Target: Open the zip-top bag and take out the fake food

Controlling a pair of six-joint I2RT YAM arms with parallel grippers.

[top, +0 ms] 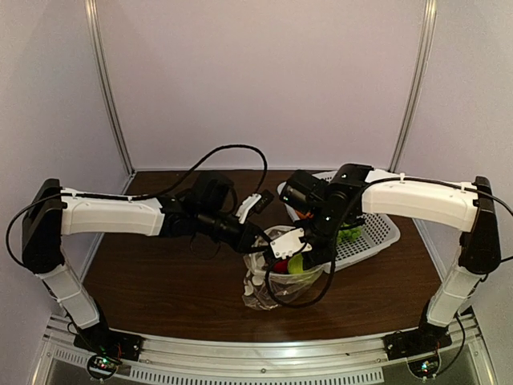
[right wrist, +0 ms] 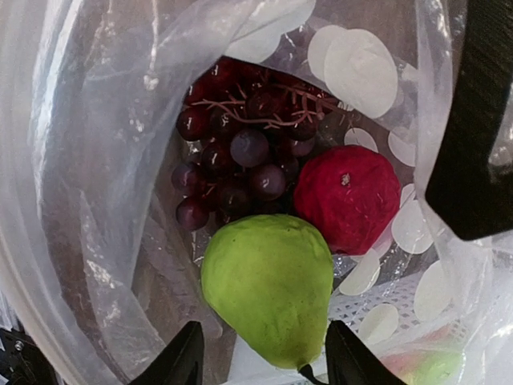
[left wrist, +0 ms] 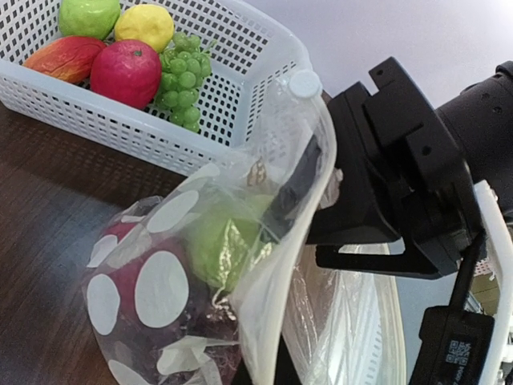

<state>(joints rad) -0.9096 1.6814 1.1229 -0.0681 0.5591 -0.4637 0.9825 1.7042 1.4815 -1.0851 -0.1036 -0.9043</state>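
The bag [top: 276,281] stands on the table [top: 160,281] between the two arms, just beside the near left corner of the white basket [top: 377,233]. It is clear, crinkly plastic printed with white round dots, and its mouth gapes upward.

Seen from the right wrist, three pieces lie in the bottom of the bag [right wrist: 104,160]. A green fruit [right wrist: 268,285] is nearest, a bunch of purple grapes [right wrist: 240,152] lies behind it, and a red fruit [right wrist: 349,196] sits to the right, touching both.

The right fingers [right wrist: 186,361] are inside the bag, spread apart. The narrow end of the green fruit sits between them, and a gap shows on the left side. Whether the other finger touches the fruit I cannot tell.

The left fingers [top: 255,239] are pressed together at the bag's rim on the left side and pinch the plastic, holding that edge up. In the left wrist view the rim of the bag [left wrist: 160,281] rises from the bottom edge, and the green fruit [left wrist: 220,245] shows through the dotted wall.

The basket [left wrist: 120,132] behind holds a green apple [left wrist: 88,16], a lemon [left wrist: 144,24], a red apple [left wrist: 126,72], an orange-red piece [left wrist: 64,58] and green grapes [left wrist: 184,80], all packed close together.

The left arm [top: 112,215] and the right arm [top: 417,200] both reach inward over the table and meet above the bag.
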